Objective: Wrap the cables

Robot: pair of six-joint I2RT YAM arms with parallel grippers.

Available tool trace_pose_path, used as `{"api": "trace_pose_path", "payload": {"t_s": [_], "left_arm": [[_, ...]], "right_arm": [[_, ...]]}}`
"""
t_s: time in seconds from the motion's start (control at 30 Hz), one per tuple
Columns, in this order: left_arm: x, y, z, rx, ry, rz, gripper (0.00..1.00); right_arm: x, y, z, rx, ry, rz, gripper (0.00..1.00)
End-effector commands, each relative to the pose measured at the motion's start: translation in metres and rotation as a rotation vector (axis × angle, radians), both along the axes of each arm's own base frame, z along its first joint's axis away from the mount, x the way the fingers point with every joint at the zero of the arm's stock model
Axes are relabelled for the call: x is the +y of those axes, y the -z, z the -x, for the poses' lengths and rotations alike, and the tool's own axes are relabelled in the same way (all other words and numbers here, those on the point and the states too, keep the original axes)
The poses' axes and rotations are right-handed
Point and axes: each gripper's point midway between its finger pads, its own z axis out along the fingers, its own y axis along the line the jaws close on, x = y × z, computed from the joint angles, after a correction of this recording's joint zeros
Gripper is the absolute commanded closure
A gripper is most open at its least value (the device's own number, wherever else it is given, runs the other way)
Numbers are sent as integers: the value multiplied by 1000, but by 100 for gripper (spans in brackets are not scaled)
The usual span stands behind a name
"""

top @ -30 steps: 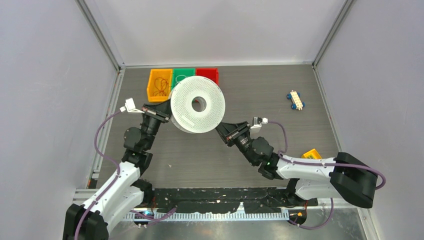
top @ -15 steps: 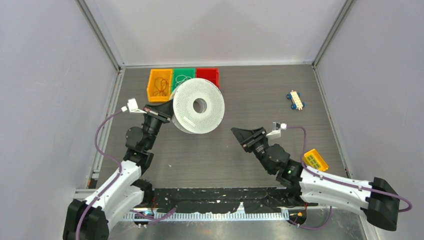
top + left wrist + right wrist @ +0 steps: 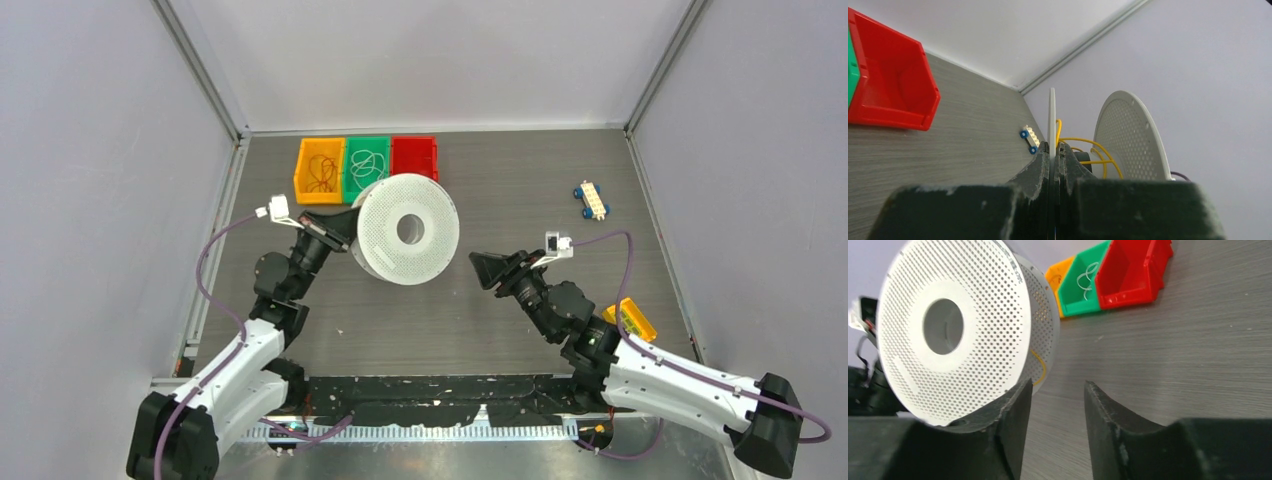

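Observation:
A white perforated spool (image 3: pixel 408 230) is held tilted above the table. My left gripper (image 3: pixel 345 225) is shut on the thin edge of one flange (image 3: pixel 1052 120), at the spool's left. The yellow cable (image 3: pixel 1091 150) lies in loops round the hub between the two flanges, and a bit of it shows under the rim in the right wrist view (image 3: pixel 1041 371). My right gripper (image 3: pixel 485 268) is open and empty, a short way right of the spool (image 3: pixel 953 330) and not touching it.
Orange (image 3: pixel 319 168), green (image 3: pixel 368 160) and red (image 3: pixel 414 153) bins stand in a row at the back, just behind the spool. The orange one holds a dark-red wire, the green one a white wire. A toy car (image 3: pixel 592 200) lies back right. A small yellow bin (image 3: pixel 630 320) sits by the right arm.
My right gripper has drawn back to the right, away from the spool's edge. My left gripper has carried the spool a little to the right and nearer.

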Motion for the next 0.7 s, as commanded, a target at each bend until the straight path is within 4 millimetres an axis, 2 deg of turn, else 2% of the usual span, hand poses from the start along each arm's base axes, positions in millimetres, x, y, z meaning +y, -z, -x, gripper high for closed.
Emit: {"api": "trace_pose_path", "payload": {"t_s": [0.0, 0.13, 0.23, 0.37, 0.4, 0.43, 0.47, 0.5, 0.53, 0.6, 0.67], "left_arm": [[-13, -36, 16, -143, 106, 42, 100], [-13, -32, 22, -226, 112, 28, 100], [-16, -30, 23, -268, 125, 14, 100], [-20, -31, 26, -290, 175, 91, 100], [-20, -33, 27, -295, 190, 114, 100], [-21, -31, 25, -275, 204, 129, 100], [-23, -30, 24, -266, 216, 130, 100], [-25, -29, 25, -268, 226, 122, 100], [-26, -30, 26, -277, 236, 113, 100], [-26, -32, 29, -290, 241, 104, 100], [-28, -31, 29, -284, 247, 102, 100]], "right_arm": [[6, -28, 10, -38, -92, -38, 47], [-2, -47, 16, -59, -108, -130, 29], [8, -55, 21, -68, -192, -141, 17], [27, -55, 20, -62, -341, -92, 5], [35, -54, 28, -66, -428, -77, 5], [31, -56, 16, -82, -423, -77, 3], [35, -57, 22, -94, -491, -72, 1], [29, -58, 11, -102, -474, -71, 1], [30, -60, 13, -118, -505, -59, 0], [26, -58, 2, -119, -501, -35, 1], [29, -63, 1, -150, -536, -34, 4]]}}
